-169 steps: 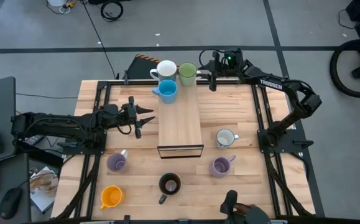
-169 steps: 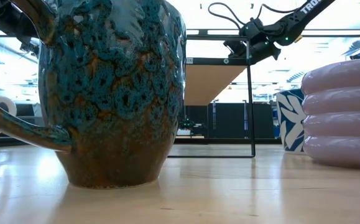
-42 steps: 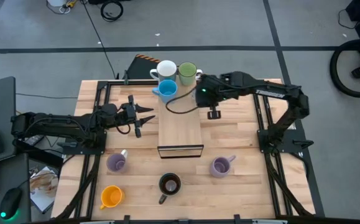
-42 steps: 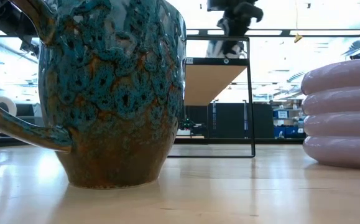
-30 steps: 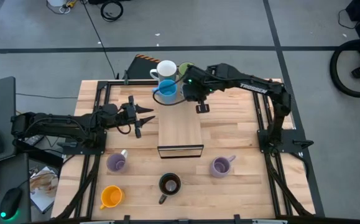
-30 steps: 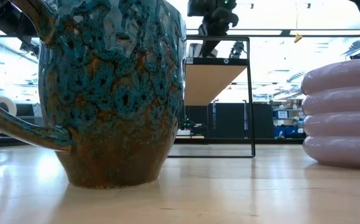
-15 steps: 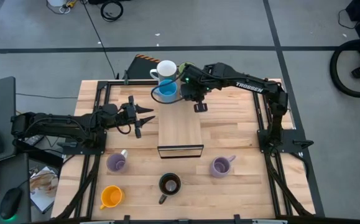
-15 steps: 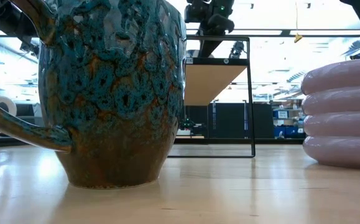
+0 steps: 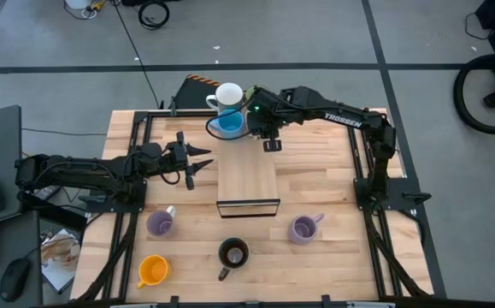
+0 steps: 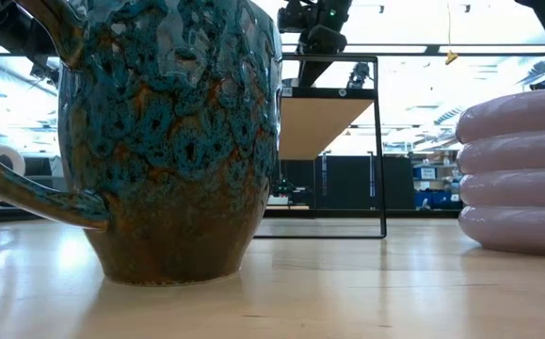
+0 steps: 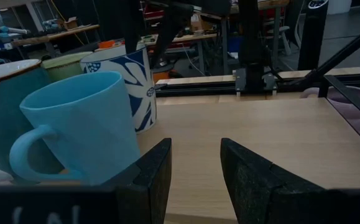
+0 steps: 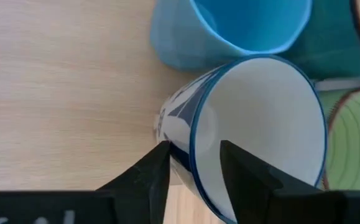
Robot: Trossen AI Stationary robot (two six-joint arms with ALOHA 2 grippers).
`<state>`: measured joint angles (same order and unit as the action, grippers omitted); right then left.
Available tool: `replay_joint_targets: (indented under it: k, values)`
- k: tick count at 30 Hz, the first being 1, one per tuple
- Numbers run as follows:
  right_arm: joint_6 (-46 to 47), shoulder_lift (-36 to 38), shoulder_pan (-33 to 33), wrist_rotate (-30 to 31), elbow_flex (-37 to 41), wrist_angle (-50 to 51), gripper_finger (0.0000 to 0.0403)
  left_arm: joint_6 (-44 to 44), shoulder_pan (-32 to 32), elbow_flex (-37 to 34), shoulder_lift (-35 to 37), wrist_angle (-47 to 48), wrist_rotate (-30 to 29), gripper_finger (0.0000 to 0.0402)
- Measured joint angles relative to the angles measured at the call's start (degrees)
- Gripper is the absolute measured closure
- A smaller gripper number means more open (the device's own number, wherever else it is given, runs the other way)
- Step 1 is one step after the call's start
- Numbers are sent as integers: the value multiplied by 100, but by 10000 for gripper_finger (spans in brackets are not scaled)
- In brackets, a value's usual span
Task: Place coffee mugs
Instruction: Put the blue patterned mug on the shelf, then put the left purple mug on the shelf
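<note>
My right gripper [image 9: 260,120] is over the far end of the long wooden board [image 9: 249,175], shut on the patterned white mug [image 12: 254,124]. That mug stands next to the light blue mug [image 9: 228,125], with the white mug [image 9: 227,94] and the green mug [image 12: 354,143] behind them. My left gripper [image 9: 203,162] waits open at the board's left side. Two lilac mugs [image 9: 159,224] [image 9: 303,228], the dark mug [image 9: 232,253] and the orange mug [image 9: 152,270] stand on the near part of the table. My right gripper holds the patterned mug by its wall just below the rim [image 12: 195,152], one finger [image 12: 148,177] outside and the other inside. It comes from above, slanting from the table's right. The mug stands about upright, its base [image 11: 143,124] seemingly down on the board.
The board is raised on a thin black frame [image 10: 380,141]. Black rails [image 9: 136,171] [image 9: 358,162] run along both table sides. The board's middle and near end are bare wood. In the low view the dark mug [image 10: 168,141] blocks much of the left.
My right gripper, carrying the patterned mug, has moved a little toward the table's left, over the board's far end and up beside the light blue mug, slowing almost to a stop in the last half second.
</note>
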<state>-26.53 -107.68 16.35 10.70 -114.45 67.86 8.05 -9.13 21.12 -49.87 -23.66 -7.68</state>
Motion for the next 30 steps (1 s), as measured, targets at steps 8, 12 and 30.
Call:
replay_joint_targets:
  k: [8, 12, 30]
  values:
    - [336, 2, -220, 314, 0, -191, 230, 0, 0, 0, 0, 0, 0, 258]
    - [344, 9, -330, 617, 0, -250, 224, 0, 0, 0, 0, 0, 0, 258]
    - [1209, 946, -824, 540, 36, 290, 221, -101, 0, -2, 0, 461, 0, 258]
